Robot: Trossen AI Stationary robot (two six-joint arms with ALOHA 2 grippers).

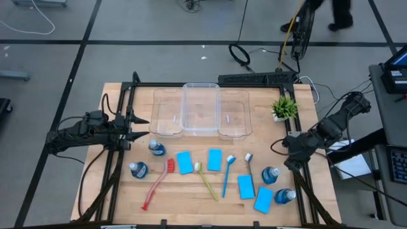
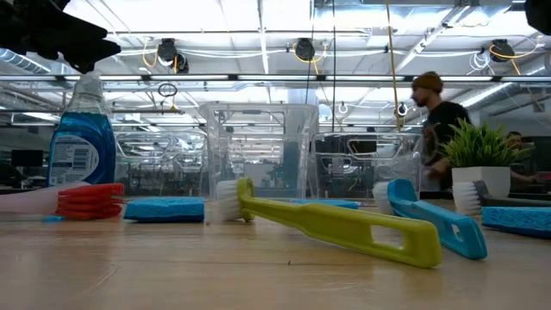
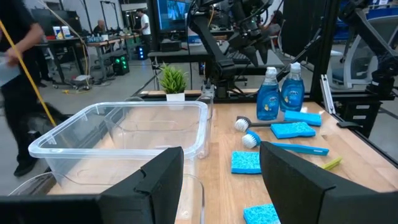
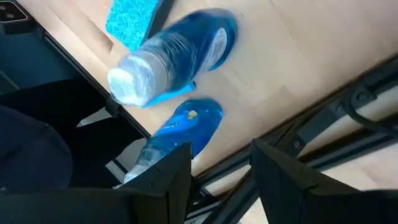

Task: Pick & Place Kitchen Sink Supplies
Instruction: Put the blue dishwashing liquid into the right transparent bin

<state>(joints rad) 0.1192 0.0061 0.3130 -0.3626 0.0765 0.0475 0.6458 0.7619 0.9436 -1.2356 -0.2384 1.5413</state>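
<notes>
Two blue bottles (image 1: 157,148) (image 1: 138,169) stand upright at the table's left and two more (image 1: 270,175) (image 1: 285,195) at its right. Between them lie several light-blue sponges (image 1: 184,161) and a red (image 1: 158,184), a yellow-green (image 1: 206,181), a blue (image 1: 227,175) and a grey brush (image 1: 249,166). My right gripper (image 1: 290,163) hangs open above the table's right edge and slants down. In its wrist view the gripper (image 4: 221,168) has the two right bottles (image 4: 174,56) (image 4: 180,130) beyond its fingers. My left gripper (image 1: 143,127) (image 3: 221,180) waits open and level at the left edge.
Three clear bins (image 1: 201,108) stand side by side at the far middle, with a small potted plant (image 1: 284,108) to their right. A black frame (image 1: 254,79) runs around the table's edges. A person (image 2: 435,112) walks in the room beyond the table.
</notes>
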